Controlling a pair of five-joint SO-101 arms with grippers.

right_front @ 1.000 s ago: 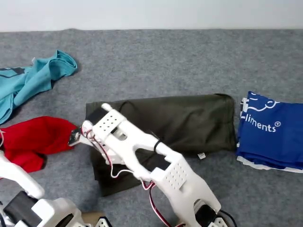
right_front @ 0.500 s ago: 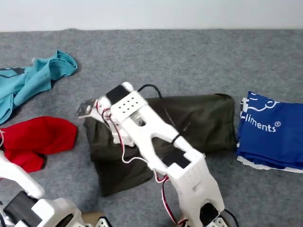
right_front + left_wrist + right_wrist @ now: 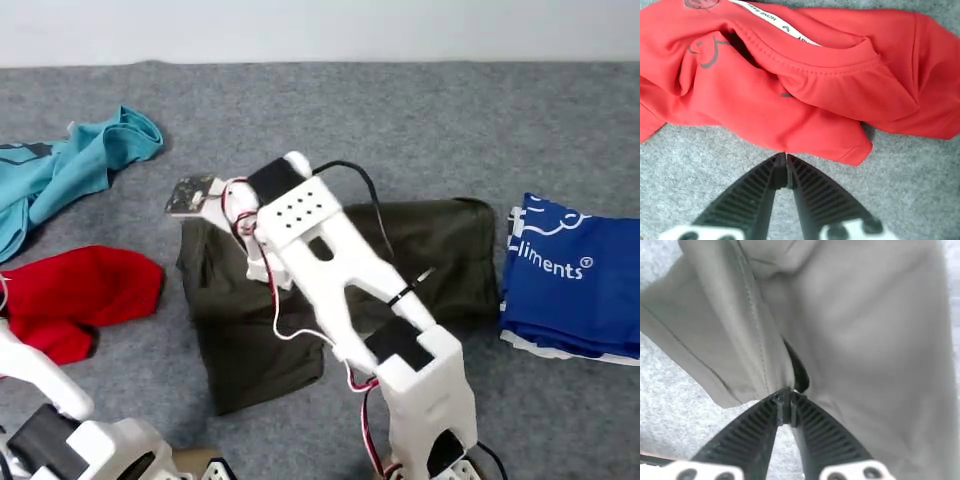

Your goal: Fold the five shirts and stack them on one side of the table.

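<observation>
The olive shirt (image 3: 430,250) lies in the middle of the table (image 3: 400,120), one edge pinched in my right gripper (image 3: 786,407): a fold in hand, I judge. Next, carry that edge across squarely. My left gripper (image 3: 786,167) rests closed, empty, beside the red shirt (image 3: 790,90).

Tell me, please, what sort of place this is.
Probably a robotics lab bench for laundry-folding trials: grey carpeted table, white robot arm, olive shirt beside a folded blue shirt.

My right gripper (image 3: 785,404) is ridged matt black plastic on a smooth white plastic arm (image 3: 322,250). The olive shirt (image 3: 855,340) is soft matt cloth with stitched seams; the red shirt (image 3: 85,290), at nine o'clock, ribbed-collared knit. The table (image 3: 420,130) is rough felt.
</observation>
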